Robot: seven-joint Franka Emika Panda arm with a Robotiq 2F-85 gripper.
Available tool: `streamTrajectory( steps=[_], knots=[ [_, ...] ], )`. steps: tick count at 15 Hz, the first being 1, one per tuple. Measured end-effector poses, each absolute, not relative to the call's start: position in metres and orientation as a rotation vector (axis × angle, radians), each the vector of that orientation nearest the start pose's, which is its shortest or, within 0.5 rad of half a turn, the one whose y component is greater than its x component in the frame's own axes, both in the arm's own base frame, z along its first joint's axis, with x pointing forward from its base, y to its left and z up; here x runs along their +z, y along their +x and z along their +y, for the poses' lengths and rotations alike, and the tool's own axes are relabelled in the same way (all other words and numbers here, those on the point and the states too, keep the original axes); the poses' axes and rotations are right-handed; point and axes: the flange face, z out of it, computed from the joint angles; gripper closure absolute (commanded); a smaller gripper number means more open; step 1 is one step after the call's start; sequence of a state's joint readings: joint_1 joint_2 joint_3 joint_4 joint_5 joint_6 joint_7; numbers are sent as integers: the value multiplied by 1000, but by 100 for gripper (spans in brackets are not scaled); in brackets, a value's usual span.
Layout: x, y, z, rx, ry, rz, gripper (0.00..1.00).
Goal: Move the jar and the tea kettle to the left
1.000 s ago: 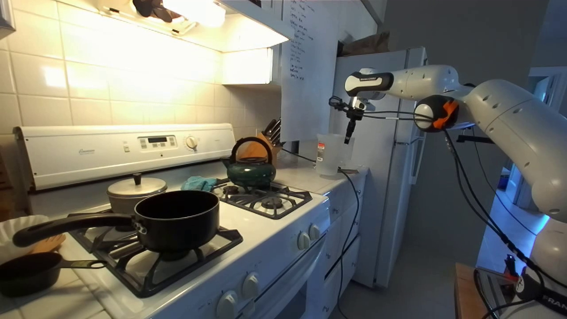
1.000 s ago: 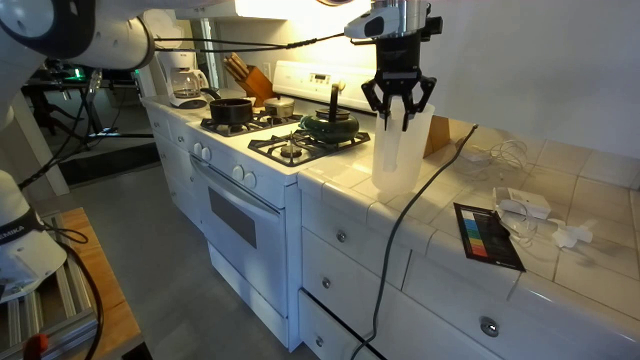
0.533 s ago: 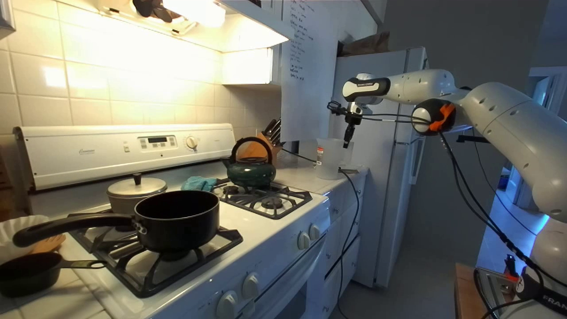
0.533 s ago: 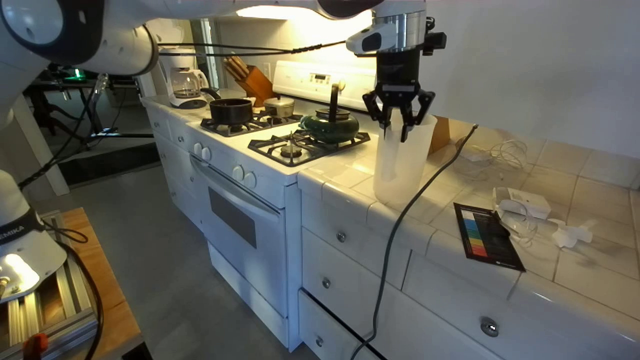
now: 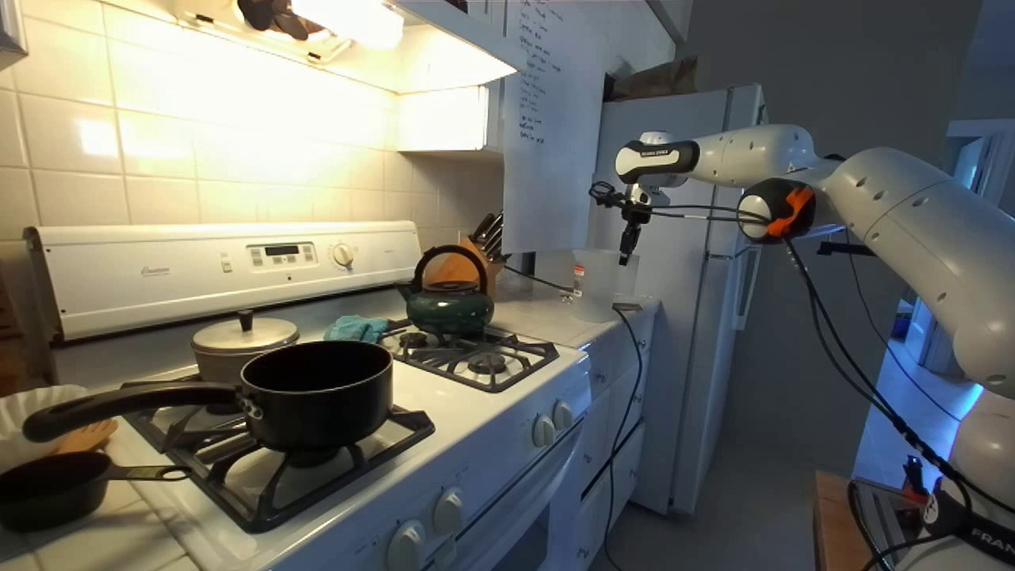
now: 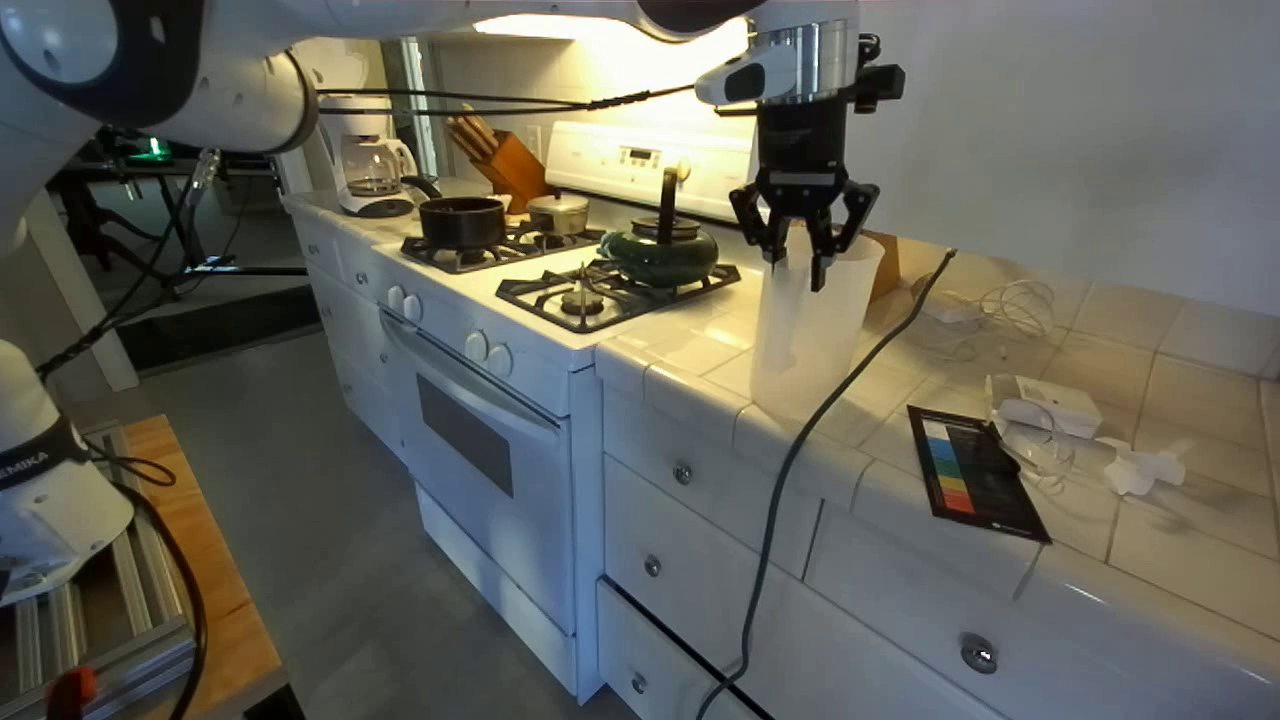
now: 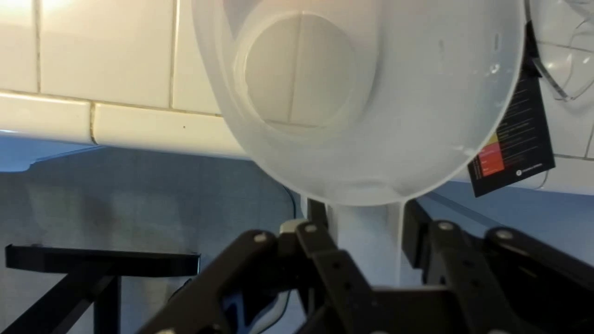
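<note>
The jar (image 5: 596, 292) is a tall translucent plastic pitcher with a red-and-white label, upright at the counter's front edge; it also shows in an exterior view (image 6: 808, 345) and in the wrist view (image 7: 431, 111). My gripper (image 6: 797, 272) is shut on its handle, one finger on each side, near the rim; the wrist view shows this grip (image 7: 364, 220). I cannot tell whether the jar's base touches the counter. The dark green-black tea kettle (image 5: 450, 309), with an arched handle, sits on a rear burner in both exterior views (image 6: 658, 258). It is out of the wrist view.
A black long-handled pot (image 5: 317, 396) and a lidded silver pot (image 5: 242, 341) stand on the stove. A dark cord (image 6: 815, 420) runs beside the jar over the counter edge. A colour card (image 6: 975, 475) and white box (image 6: 1050, 405) lie on the counter. A white panel (image 6: 1050, 140) hangs above.
My gripper and the jar have moved down together a little, then slightly right, in both exterior views. The grip has stayed on the handle. The tea kettle has not moved.
</note>
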State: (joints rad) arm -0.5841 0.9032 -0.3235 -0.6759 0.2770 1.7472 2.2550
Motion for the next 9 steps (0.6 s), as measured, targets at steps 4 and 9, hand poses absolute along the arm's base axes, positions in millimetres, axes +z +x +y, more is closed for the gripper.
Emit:
streamTrajectory(
  steps=[4,9],
  knots=[
    [466,599,-511,-191,-160,2983,1],
    [485,607,-498,-265,-204,2981,0]
  ],
)
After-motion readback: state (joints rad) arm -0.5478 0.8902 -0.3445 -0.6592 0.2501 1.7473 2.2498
